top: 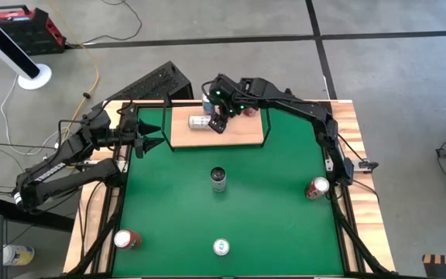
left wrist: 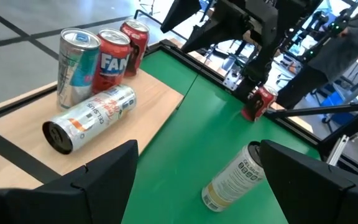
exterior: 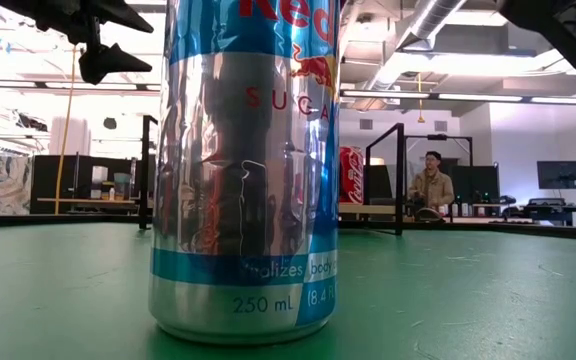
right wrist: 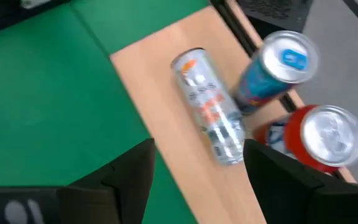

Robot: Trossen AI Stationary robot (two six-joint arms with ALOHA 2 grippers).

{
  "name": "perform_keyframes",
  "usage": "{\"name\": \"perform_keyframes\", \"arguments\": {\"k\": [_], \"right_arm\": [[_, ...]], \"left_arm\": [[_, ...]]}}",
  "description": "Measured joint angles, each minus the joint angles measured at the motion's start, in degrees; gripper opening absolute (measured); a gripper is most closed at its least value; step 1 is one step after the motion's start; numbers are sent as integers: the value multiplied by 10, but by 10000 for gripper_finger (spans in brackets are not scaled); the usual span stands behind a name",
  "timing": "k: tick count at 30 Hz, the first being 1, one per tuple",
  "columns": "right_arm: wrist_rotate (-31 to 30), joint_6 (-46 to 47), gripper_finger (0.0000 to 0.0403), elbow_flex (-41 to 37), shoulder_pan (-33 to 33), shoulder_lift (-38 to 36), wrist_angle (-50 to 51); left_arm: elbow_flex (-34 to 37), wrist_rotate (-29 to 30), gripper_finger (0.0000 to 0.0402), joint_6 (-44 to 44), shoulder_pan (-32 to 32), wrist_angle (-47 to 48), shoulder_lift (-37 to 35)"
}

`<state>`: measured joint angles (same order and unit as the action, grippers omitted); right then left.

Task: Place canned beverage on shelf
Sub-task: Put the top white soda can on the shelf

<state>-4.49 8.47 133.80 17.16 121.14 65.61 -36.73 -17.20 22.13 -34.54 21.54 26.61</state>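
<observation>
Green mat (top: 285,194) on the surface, taken from the near edge toward the shelf (top: 250,136), the landmark throughout. Nearest, and farthest from the shelf, a silver-topped can (top: 221,247) stands at the mat's front edge; this appears to be the tall can filling the low view. A red can (top: 125,239) sits at the front left corner, well apart from the shelf. Midway, a dark-topped can (top: 219,179) stands just in front of the shelf, and another red can (top: 317,188) stands at the mat's right edge.

On the shelf, a silver can (right wrist: 209,120) lies on its side near the front edge; behind it stand a blue can (right wrist: 272,74) and a red can beside it (right wrist: 316,140), with a third can (left wrist: 133,39) at the back.

The right end effector (top: 220,118) hovers over the lying can, fingers wide and empty. The left end effector (top: 152,137) waits just left of the shelf, also wide and empty.

The step in hand is probably righting or regrasping the fallen can. To do it well, the fingers should straddle the can's body across its width, close at mid-length, and avoid knocking the standing cans close behind.
</observation>
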Motion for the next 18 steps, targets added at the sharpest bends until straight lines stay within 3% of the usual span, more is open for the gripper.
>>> {"name": "perform_keyframes", "arguments": {"k": [9,18], "right_arm": [[16,-10,205,0,-15,0,25],[29,-9,110,-1,-46,-9,120]], "left_arm": [[0,0,320,0,0,1,0],[0,0,320,-30,0,28,13]]}}
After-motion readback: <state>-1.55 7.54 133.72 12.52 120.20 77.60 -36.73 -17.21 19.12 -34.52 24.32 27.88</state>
